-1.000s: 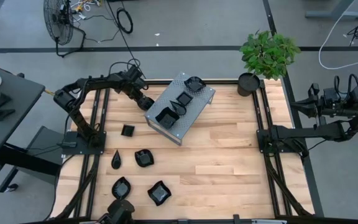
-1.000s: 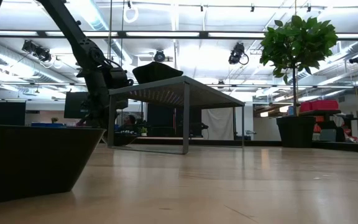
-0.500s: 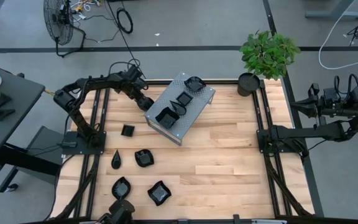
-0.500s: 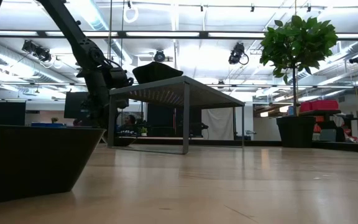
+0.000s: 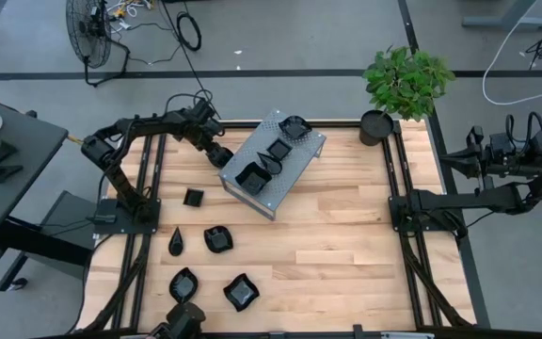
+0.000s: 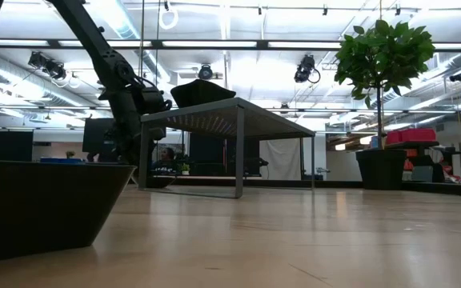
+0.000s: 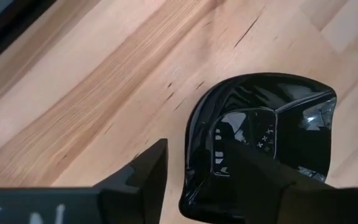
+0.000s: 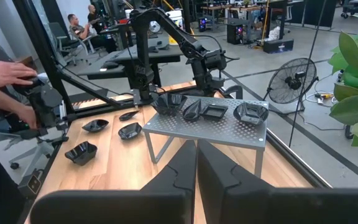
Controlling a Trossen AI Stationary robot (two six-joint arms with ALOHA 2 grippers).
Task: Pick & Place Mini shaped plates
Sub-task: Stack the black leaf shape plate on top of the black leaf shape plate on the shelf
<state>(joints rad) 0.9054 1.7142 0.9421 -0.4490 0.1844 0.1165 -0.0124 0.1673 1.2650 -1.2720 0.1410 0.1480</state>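
While spread apart and clamped on nothing, hangs low over the worktop (image 7: 104, 81): left tool (image 7: 194, 155), one finger outside the rim of a glossy black mini plate (image 7: 272, 124), the other over its bowl. Rests flat on the wood, that plate, rim passing between the fingers, body directly ahead. Lies just beside the near corner of the grey perforated stand (image 5: 290, 179), with several more plates on top. Farther off, waits beyond the worktop's opposite edge with fingers together: right tool (image 8: 196, 174). Falls plainly to the left arm. Likely calls for closing the fingers on the rim.
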